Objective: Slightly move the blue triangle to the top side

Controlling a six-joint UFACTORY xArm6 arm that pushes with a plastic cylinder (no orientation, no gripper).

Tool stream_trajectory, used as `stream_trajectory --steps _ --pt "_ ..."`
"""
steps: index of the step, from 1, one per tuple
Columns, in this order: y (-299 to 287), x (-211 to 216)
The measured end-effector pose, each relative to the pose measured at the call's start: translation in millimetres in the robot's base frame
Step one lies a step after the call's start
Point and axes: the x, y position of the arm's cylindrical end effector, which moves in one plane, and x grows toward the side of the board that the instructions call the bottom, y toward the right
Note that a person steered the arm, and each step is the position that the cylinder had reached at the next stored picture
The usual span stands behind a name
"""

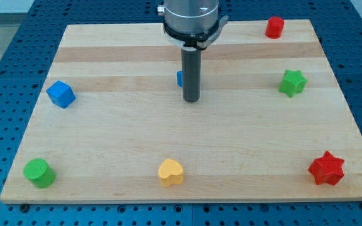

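The blue triangle [179,78] is almost wholly hidden behind my rod; only a small blue sliver shows at the rod's left side, near the middle of the board's upper half. My tip [191,100] rests on the wooden board [105,138], just below and right of that sliver, in front of the block. Whether the tip touches the block cannot be told.
A blue cube [60,94] sits at the left. A green cylinder [39,172] is at the bottom left, a yellow heart [171,172] at the bottom middle, a red star [326,168] at the bottom right. A green star [292,82] is at the right, a red cylinder [274,27] at the top right.
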Motion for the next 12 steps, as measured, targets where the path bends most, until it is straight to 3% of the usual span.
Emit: stream_trajectory --steps 2,12 --pt "-6.4 -22.9" --pt "-10.2 -50.7"
